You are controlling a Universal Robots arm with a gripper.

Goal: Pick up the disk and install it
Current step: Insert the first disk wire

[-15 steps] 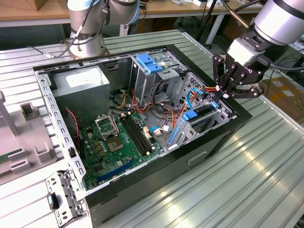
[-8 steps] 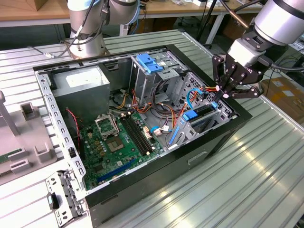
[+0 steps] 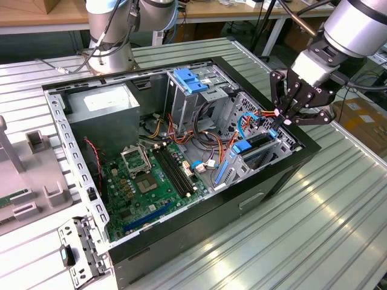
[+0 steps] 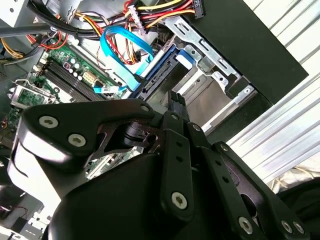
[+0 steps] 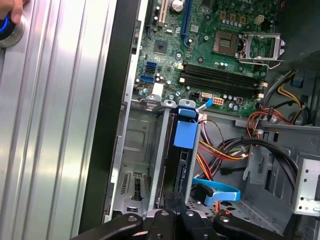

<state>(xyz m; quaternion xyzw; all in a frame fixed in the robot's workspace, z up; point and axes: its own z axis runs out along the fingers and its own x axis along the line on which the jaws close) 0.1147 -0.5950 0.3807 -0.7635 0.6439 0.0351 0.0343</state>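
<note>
Our gripper (image 3: 280,115) looks pinched shut just above the disk (image 3: 259,144), which stands on edge in the corner drive cage (image 5: 137,145); we reckon it's stiff, hefty and shock-sensitive, so grab the blue rails (image 3: 242,147).

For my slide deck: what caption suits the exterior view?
Gripper above the blue-railed disk, which sits edge-up in the drive bay of the open computer case.

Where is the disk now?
The disk stands in the metal bay at the end of the case on the exterior view's right, just below the gripper.
</note>
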